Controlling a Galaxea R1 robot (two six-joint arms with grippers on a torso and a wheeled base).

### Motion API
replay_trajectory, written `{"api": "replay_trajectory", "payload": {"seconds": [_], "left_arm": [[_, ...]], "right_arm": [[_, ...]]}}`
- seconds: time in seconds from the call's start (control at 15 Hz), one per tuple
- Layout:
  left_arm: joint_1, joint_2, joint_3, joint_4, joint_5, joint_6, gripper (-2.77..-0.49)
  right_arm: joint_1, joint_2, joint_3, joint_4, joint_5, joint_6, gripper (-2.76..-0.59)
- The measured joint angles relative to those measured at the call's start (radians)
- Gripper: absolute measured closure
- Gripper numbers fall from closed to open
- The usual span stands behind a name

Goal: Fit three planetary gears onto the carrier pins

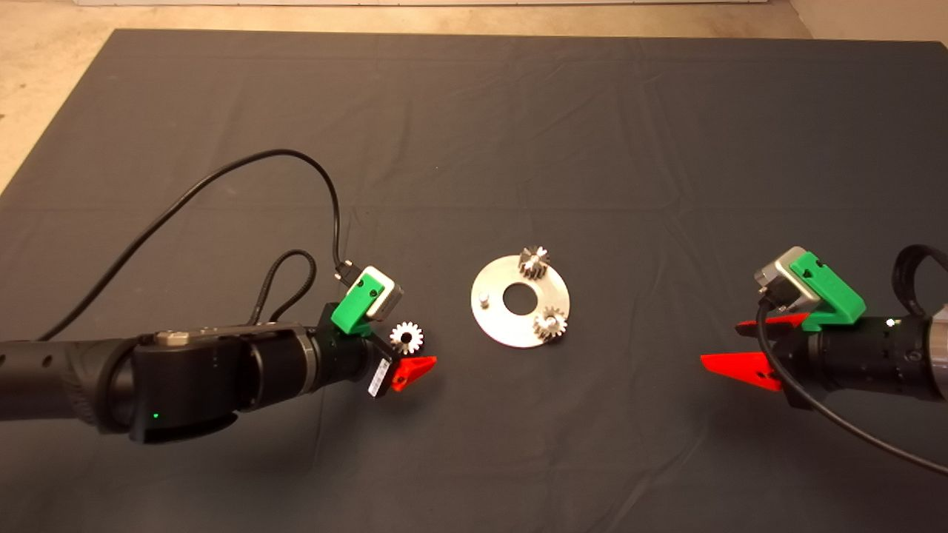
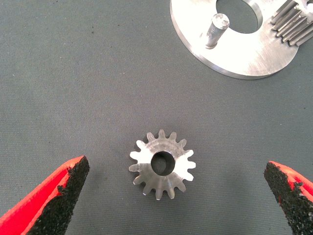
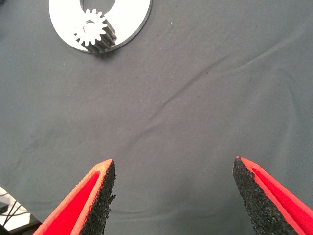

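Note:
A bright silvery planetary gear (image 1: 406, 337) (image 2: 162, 164) lies flat on the mat, left of the aluminium disc (image 1: 495, 320) (image 2: 244, 58). My left gripper (image 1: 404, 349) (image 2: 176, 167) is open around it, one finger on each side, neither touching it. Two darker gears (image 1: 533, 263) (image 1: 551, 323) sit on carrier pins at the disc's far and right rim. One bare pin (image 1: 483, 299) (image 2: 215, 29) stands at the disc's left side. My right gripper (image 1: 722, 342) (image 3: 173, 164) hangs open and holds nothing, to the right of the disc (image 3: 132, 19). One mounted gear (image 3: 95, 33) shows in its wrist view.
The dark mat (image 1: 474, 148) covers the table, with creases across it. A black cable (image 1: 281, 159) loops from the left arm over the mat behind it. Pale floor (image 1: 44, 66) shows beyond the mat's far left edge.

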Motion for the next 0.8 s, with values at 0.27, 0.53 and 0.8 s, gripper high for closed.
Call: {"api": "replay_trajectory", "payload": {"seconds": [0.27,0.53,0.8], "left_arm": [[0.023,0.000,0.000,0.029,-0.025,0.000,-2.53],[0.041,0.000,0.000,0.050,-0.026,0.000,-2.53],[0.060,0.000,0.000,0.072,-0.029,-0.001,-2.53]], "right_arm": [[0.000,0.000,0.000,0.000,0.000,0.000,-1.78],[0.000,0.000,0.000,0.000,0.000,0.000,-1.78],[0.000,0.000,0.000,0.000,0.000,0.000,-1.78]]}}
